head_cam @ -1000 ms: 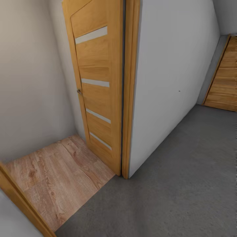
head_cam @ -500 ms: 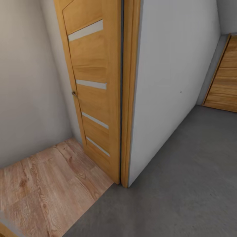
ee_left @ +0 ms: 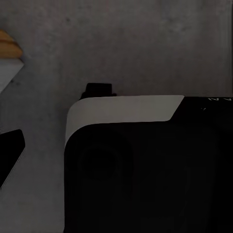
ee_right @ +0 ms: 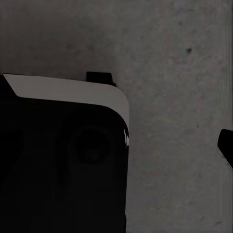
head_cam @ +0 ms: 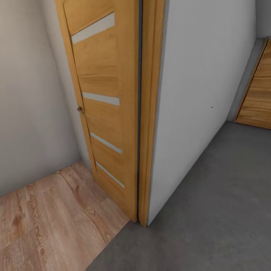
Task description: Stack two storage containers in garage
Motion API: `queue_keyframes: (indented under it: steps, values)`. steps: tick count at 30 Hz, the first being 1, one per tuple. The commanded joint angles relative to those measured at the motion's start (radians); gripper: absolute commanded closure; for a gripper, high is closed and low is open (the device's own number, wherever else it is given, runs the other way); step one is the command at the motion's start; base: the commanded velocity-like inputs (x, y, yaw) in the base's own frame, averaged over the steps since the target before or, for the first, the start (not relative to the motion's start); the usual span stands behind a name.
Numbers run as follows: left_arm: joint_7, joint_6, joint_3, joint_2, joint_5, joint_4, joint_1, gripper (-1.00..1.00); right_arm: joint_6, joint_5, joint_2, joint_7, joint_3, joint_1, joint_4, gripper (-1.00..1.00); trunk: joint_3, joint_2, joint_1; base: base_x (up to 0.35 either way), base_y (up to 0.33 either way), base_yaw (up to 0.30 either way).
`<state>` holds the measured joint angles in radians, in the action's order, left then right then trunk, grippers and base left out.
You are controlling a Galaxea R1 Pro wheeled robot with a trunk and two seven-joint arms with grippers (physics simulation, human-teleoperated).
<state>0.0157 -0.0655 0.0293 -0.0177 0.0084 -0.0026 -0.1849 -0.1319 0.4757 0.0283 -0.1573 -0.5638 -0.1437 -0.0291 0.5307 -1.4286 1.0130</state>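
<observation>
The view has edged closer to the open slatted wooden door (head_cam: 109, 109); grey concrete floor (head_cam: 210, 210) underfoot suggests transit; end effector states cannot be told.

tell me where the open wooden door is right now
In the head view the wooden door stands left of centre, swung against the white wall, where wood plank floor meets grey floor.

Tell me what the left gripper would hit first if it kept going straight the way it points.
Probably the grey concrete floor, which lies straight ahead in the left wrist view; a dark robot part sits nearer, so depth is uncertain.
</observation>
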Motion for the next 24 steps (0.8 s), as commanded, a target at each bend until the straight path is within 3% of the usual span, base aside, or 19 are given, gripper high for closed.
queue_keyframes:
  steps: [1,10,24]
  values:
    - [0.001,-0.004,0.002,0.0,0.001,0.001,-0.001,-1.0,-0.005,0.009,0.001,-0.001,-0.008,-0.001,-0.003,-1.0,0.001,0.0,0.001,0.322,0.0,0.0]
    - [0.001,-0.006,0.002,0.0,0.001,0.001,-0.001,-1.0,-0.006,0.007,0.0,-0.001,-0.008,-0.001,-0.003,-1.0,0.001,0.0,0.001,0.306,0.0,0.024]
    - [0.002,-0.008,0.002,0.001,0.001,0.001,-0.001,-1.0,-0.006,0.006,-0.001,-0.001,-0.008,-0.001,-0.003,-1.0,0.001,0.0,0.001,0.025,0.0,0.252]
